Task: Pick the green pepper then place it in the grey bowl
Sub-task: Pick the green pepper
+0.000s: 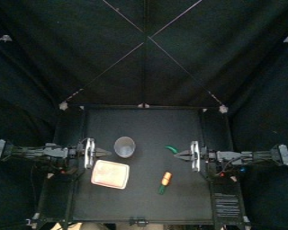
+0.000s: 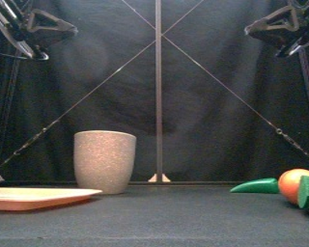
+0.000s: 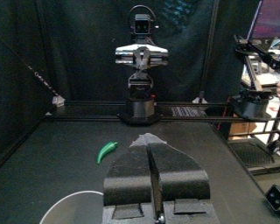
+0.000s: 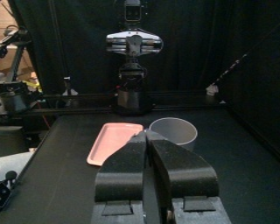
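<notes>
Green pepper [image 1: 171,148] lies flat on the table [image 1: 147,202], in its right half, about midway between the back and front edges. It is small, curved and bright green, with one end tapering to a point. Nothing is holding it. The left wrist view shows it [image 3: 108,152] alone on bare tabletop.

Right gripper [image 1: 190,155] is just beside the pepper on the side of the right edge, and not touching it. Its jaws are pressed together, with nothing between them [image 4: 146,143]. The front view shows this arm raised well clear of the surface.

Orange-and-green toy [image 1: 165,181] is forward of the pepper, nearer the front edge and apart from it. From the front it [image 2: 296,183] shows a round orange body with a dark green end, and the pepper [image 2: 258,185] lines up against it.

Grey cup [image 1: 125,145] stands upright a little left of the table's middle, level with the pepper and well apart from it. It is speckled [image 2: 104,161], its mouth is open, and nothing can be seen inside it.

Pink tray [image 1: 111,173] lies flat between the cup and the front-left corner, near the cup. Nothing is on it [image 2: 35,198].

Left gripper [image 1: 85,154] is near the left edge, raised above the table. Its jaws are closed against each other and empty [image 3: 152,142].
</notes>
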